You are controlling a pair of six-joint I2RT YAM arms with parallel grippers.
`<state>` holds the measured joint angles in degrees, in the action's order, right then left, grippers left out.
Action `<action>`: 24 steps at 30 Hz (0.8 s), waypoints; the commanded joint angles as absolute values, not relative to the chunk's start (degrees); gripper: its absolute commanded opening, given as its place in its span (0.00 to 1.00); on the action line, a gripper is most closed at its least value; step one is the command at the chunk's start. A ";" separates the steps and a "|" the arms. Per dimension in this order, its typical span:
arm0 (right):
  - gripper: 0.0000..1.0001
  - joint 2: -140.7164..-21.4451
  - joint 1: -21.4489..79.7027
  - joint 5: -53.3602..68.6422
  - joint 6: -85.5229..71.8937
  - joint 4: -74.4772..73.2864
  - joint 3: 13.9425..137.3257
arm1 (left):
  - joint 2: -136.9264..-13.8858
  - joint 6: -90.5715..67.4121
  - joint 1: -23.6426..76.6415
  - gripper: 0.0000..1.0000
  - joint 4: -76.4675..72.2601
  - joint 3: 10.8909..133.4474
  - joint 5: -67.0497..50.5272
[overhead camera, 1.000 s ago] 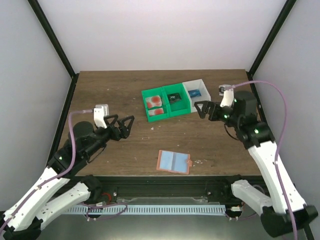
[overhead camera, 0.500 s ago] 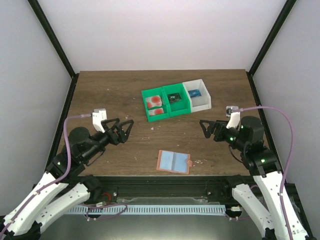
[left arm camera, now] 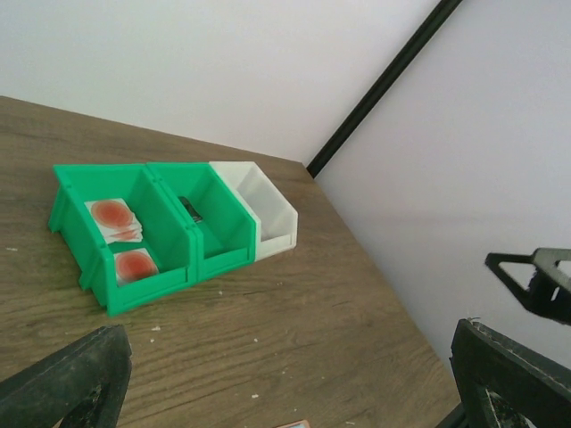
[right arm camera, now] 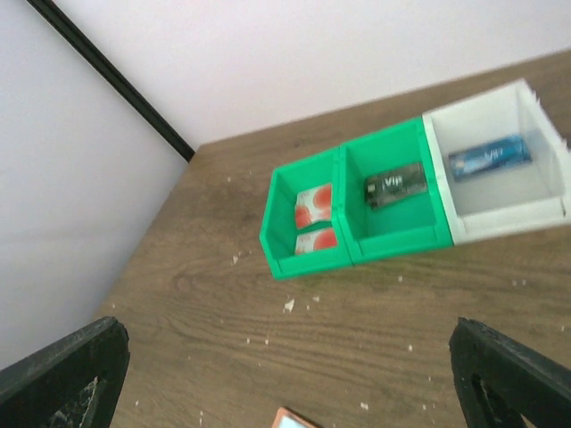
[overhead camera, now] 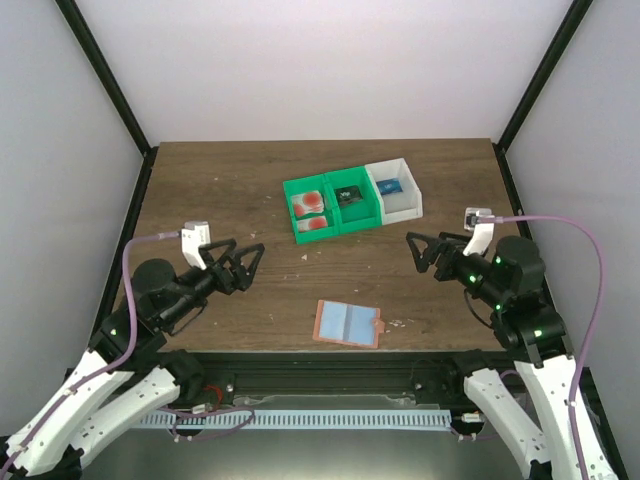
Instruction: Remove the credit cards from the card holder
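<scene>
The card holder (overhead camera: 348, 324) lies open and flat near the table's front edge, blue-grey panels up inside a salmon rim; only its corner (right arm camera: 290, 419) shows in the right wrist view. Two credit cards (overhead camera: 310, 205), pale with red blots, lie in the left green bin (left arm camera: 85, 259); they also show in the right wrist view as the credit cards (right arm camera: 314, 218). My left gripper (overhead camera: 250, 264) hangs open left of the holder, well apart from it. My right gripper (overhead camera: 419, 254) is open to its upper right, holding nothing.
Three bins stand in a row at the table's middle back: the left green bin (overhead camera: 322, 228), a green bin (overhead camera: 352, 197) with a dark card and a white bin (overhead camera: 395, 188) with a blue card. Small crumbs dot the wood. Walls and black posts close in the sides.
My right arm has drawn back from beside the white bin toward the near right. The left arm has pulled back slightly toward its base. Both grippers stayed open.
</scene>
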<state>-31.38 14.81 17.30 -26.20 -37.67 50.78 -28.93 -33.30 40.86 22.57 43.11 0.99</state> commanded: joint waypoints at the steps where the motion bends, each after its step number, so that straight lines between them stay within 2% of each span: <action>1: 1.00 -30.38 14.54 15.06 -24.80 -35.55 57.11 | -29.03 -30.23 40.64 0.99 25.04 47.24 2.05; 9: 1.00 -29.75 14.56 16.17 -26.12 -35.09 57.18 | -28.29 -28.88 40.65 1.00 25.76 50.06 3.08; 24: 1.00 -28.25 14.54 15.58 -29.12 -36.12 52.31 | -27.60 -32.13 40.67 1.00 24.23 44.34 1.67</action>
<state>-28.84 14.81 16.23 -28.25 -35.66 52.40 -28.10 -31.16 40.86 25.26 45.65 2.39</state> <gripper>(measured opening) 0.997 0.996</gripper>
